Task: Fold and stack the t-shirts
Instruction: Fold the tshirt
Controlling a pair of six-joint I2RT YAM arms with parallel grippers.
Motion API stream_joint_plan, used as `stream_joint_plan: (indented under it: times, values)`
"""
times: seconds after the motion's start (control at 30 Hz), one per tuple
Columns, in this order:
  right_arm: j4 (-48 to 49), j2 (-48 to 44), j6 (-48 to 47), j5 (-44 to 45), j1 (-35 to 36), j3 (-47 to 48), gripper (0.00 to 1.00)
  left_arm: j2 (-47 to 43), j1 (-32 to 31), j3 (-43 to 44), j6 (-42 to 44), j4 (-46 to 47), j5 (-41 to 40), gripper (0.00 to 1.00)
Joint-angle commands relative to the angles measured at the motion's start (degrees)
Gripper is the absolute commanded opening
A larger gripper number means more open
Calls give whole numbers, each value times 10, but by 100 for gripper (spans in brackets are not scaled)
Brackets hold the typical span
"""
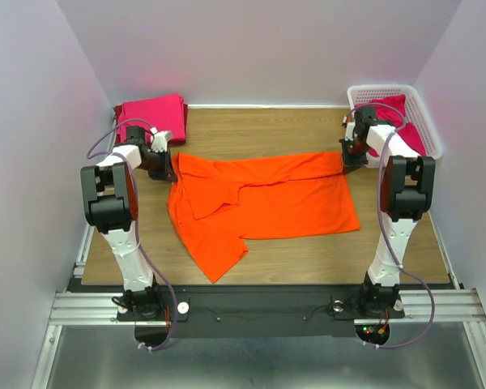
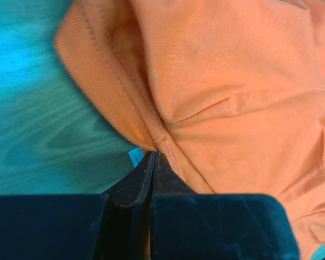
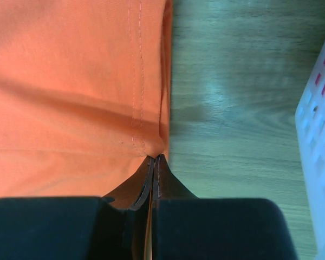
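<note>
A: Pinched where, on the left gripper (image 1: 168, 168)?

B: Shut, tips together on the orange shirt (image 1: 267, 203), right at the seam beside the ribbed collar (image 2: 97, 92). Clamped on cloth, by the look of the wrist view.

A: And the right gripper (image 1: 350, 158)?

B: Same. Closed on the stitched hem (image 3: 136, 81) at the shirt's corner, with bare table (image 3: 233, 108) just to its right and the white basket (image 3: 319, 141) further that way.

A: So held at both far corners. Stretching which way?

B: Long axis straight from one hand to the other, across the table. Spreads from both sets of fingers back toward the arm bases, with nothing of it beyond the hands. Already doubled over along the far edge, with a loose flap trailing nearest the left arm's base.

A: Nearer arm?

B: Neither; one end each. Probably calls for lifting both corners together and carrying the far edge level toward the bases. Otherwise likely to skew the fold.

A: Other shirts?

B: Folded pink stack (image 1: 150, 113) just behind the left hand. More pink shirts (image 1: 393, 109) in the basket, behind and to the right of the right hand. Not touched by either.
</note>
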Motion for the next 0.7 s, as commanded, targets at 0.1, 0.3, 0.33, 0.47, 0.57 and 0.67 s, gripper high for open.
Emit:
stream_joint_plan:
  times: [0.1,0.3,0.33,0.47,0.57,0.67]
  values:
    - [4,-1,-13,23,-5,6,1,24,4,18,8,-8,-64,6]
    - [3,6,-28,9,-4,7,1,31,4,38,8,-14,-68,5]
    - [3,5,-29,4,-4,6,0,33,4,49,9,-17,-68,5]
    - [-8,-13,-49,-36,4,9,12,35,4,82,22,-35,-44,6]
    - [-19,-49,-63,-103,6,19,43,8,2,101,44,-49,7,13]
    - [-19,-80,-66,-144,14,37,52,-35,-14,105,59,-54,23,22]
